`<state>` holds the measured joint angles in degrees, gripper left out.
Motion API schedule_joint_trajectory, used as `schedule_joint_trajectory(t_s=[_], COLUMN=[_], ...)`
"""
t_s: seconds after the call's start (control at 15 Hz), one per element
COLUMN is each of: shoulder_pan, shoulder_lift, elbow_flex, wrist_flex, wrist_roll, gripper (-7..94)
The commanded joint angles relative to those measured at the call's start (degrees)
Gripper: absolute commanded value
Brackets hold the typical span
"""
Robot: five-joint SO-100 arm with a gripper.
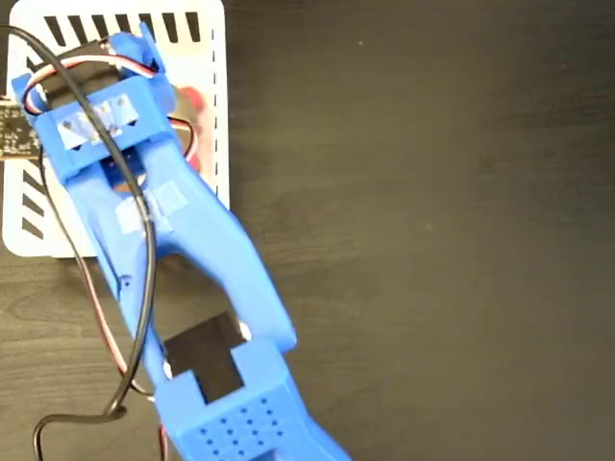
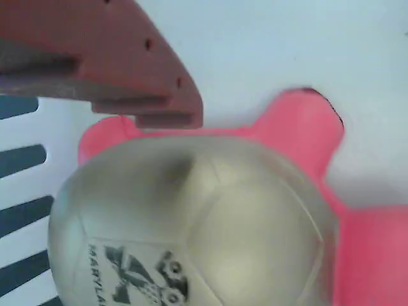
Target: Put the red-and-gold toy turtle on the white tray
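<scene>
Where the flat white slotted tray [image 1: 207, 115] fills the far-left corner, the gold-shelled, red-limbed squishy toy turtle [image 2: 191, 217] sits over it beneath the blue gripper [image 1: 144, 43], evidently for placement; jaw state indeterminable.

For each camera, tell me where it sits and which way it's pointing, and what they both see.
Fixed view: overhead, looking straight down on the dark table; the blue arm reaches up-left over the white tray, with a red bit of the turtle showing beside it.
Wrist view: on the gripper, looking down close at the turtle on the tray; one finger shows top left.
Shared: turtle and tray.
</scene>
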<state>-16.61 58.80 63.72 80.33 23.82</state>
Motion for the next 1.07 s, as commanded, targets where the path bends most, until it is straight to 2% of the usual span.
schedule_joint_trajectory(t_s=[0.0,0.13,0.2,0.33,0.4,0.67,1.0], shoulder_pan=[-0.97,-0.97,-0.97,0.26,1.05,0.70,3.69], shoulder_lift=[3.25,3.60,4.31,6.86,8.70,18.28,25.31], elbow_flex=[0.26,0.35,0.35,0.09,0.00,0.35,-0.70], wrist_flex=[0.35,0.35,0.26,-1.23,-1.93,-2.20,-1.67], wrist_roll=[0.53,0.62,0.62,0.79,0.62,-4.31,-6.59], gripper=[68,67,56,2,0,0,0])
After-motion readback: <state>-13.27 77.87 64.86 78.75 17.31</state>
